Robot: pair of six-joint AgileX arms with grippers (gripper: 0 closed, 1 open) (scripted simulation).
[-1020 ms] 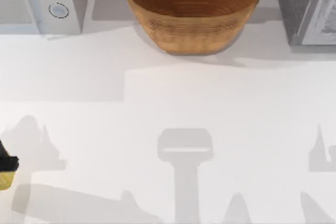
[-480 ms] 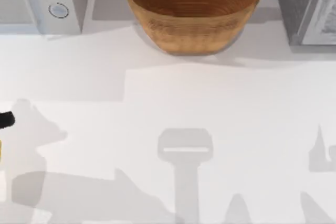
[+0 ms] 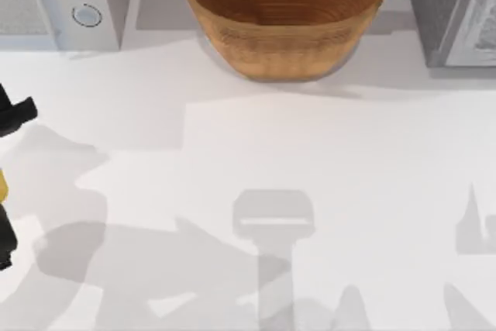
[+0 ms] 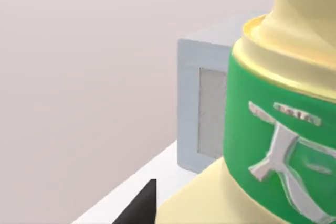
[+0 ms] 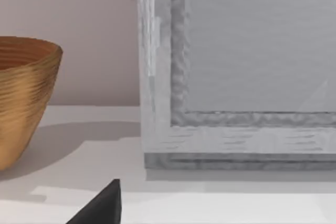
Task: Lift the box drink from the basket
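— Where is the drink?

— At the far left edge of the table (image 3: 256,160), well apart from the basket (image 3: 284,17). From above it is a yellow sliver between black parts of my left arm. The left wrist view has it very close: a pale yellow drink container (image 4: 278,145) with a narrower neck above a shoulder and a green label bearing a silver mark. It looks more like a bottle than a box.

— Is the left gripper (image 4: 139,205) clamped on it?

— I cannot tell. A dark wedge of the gripper sits beside the container's base, but the contact itself is hidden.

— And the basket?

— It stands at the back centre of the table, upright, with bare ringed ribbing inside. A white microwave (image 3: 58,1) stands to its left and a grey appliance (image 3: 453,9) to its right.

— The right arm?

— The right gripper (image 5: 100,207) hangs low over the table near that grey appliance, with the basket off to one side. Whether it is open or closed, I cannot tell.
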